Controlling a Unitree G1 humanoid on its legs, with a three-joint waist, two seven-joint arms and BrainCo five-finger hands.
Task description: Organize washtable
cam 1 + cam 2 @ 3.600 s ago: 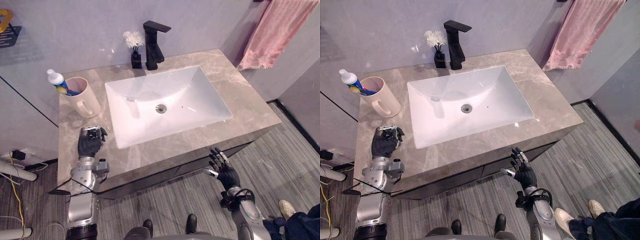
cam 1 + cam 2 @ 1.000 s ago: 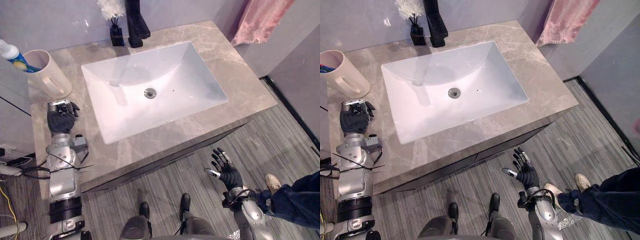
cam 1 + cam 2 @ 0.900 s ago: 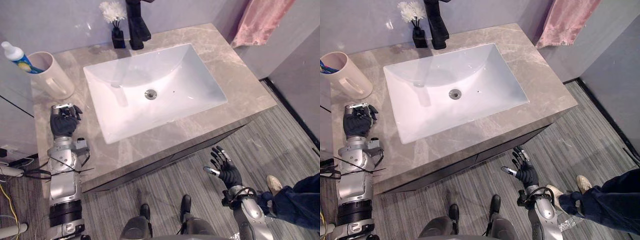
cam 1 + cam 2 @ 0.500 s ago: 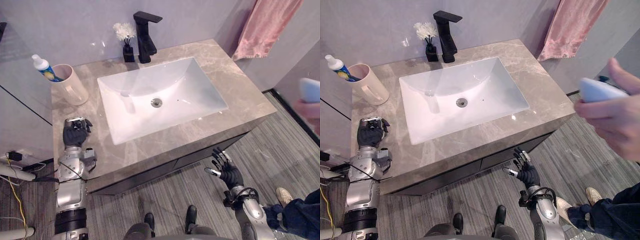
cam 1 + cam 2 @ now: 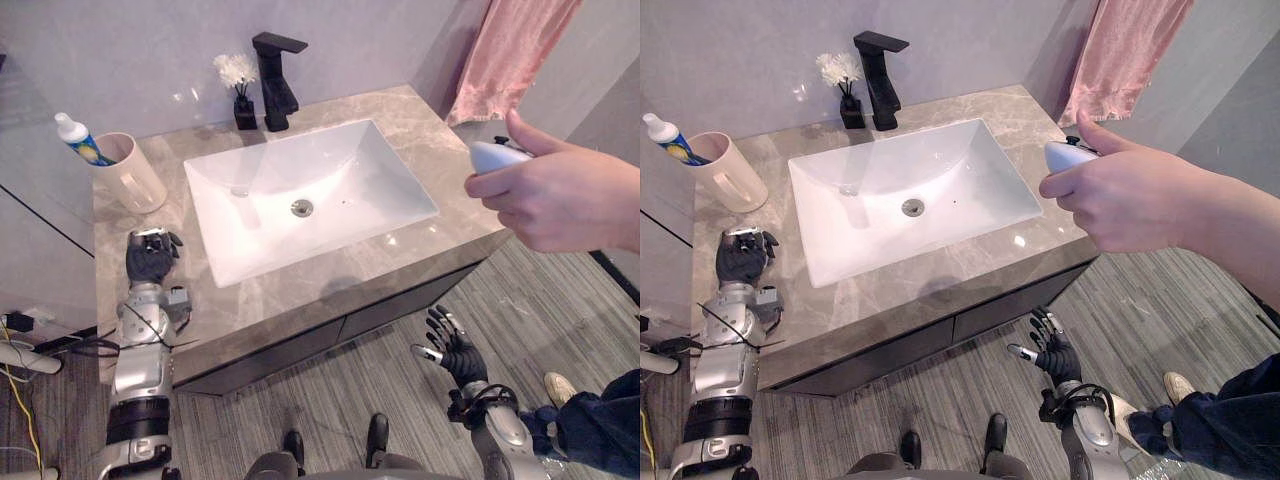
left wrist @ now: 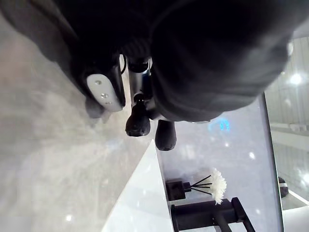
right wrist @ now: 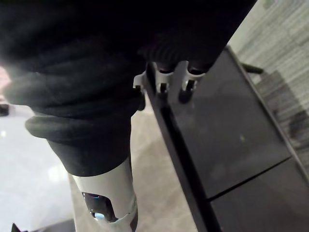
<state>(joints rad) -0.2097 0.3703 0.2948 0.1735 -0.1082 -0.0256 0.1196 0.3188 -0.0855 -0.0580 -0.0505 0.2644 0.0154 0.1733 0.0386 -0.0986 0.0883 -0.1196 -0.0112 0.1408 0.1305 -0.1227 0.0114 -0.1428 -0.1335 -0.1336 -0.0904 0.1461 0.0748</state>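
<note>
Appearing by washtable (image 5: 415,130): person's hand (image 5: 560,195) gripping white object (image 5: 495,156).

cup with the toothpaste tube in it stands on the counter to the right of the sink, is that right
Not quite. The cup with the toothpaste tube in it stands on the counter to the left of the sink, not the right. The left eye view shows it near the counter's back left corner.

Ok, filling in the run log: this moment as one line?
left hand: curled, empty, over countertop left of sink | right hand: open, below countertop edge | person's hand: holding white object over countertop's right end
</note>
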